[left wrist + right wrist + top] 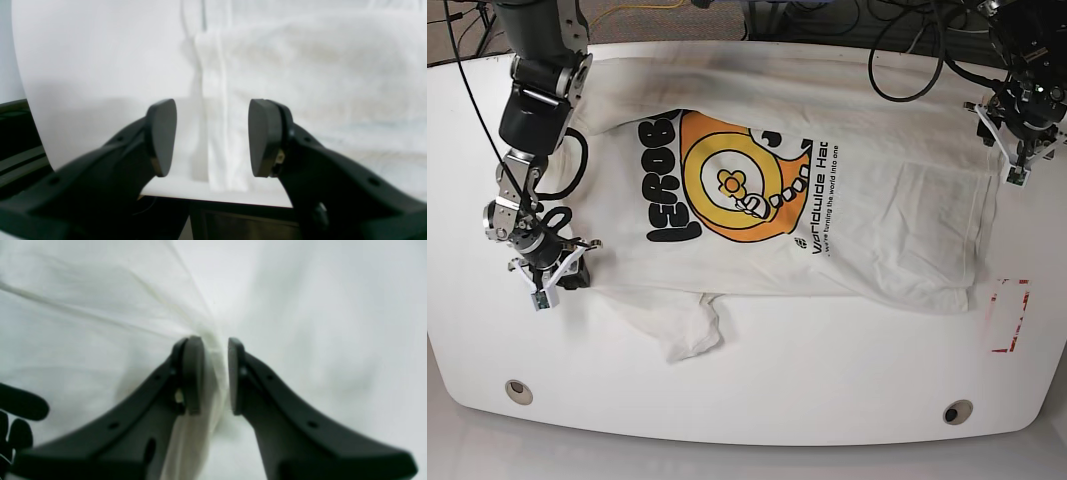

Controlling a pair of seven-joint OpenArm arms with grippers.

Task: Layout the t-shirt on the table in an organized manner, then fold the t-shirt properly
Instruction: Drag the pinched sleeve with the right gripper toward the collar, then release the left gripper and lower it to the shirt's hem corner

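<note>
White t-shirt (827,200) reads "Worldwide", perhaps; right gripper (215,375) releases it, left gripper (211,138) gapes empty.

- right gripper (215,375): low at the table's (747,400) left edge, arm reaching down from the far-left corner, jaws nearly closed, releasing the edge of the t-shirt (213,350)
- left gripper (212,136): near the far-right corner, jaws wide apart, holding nothing (wrist tipped downward)
</note>
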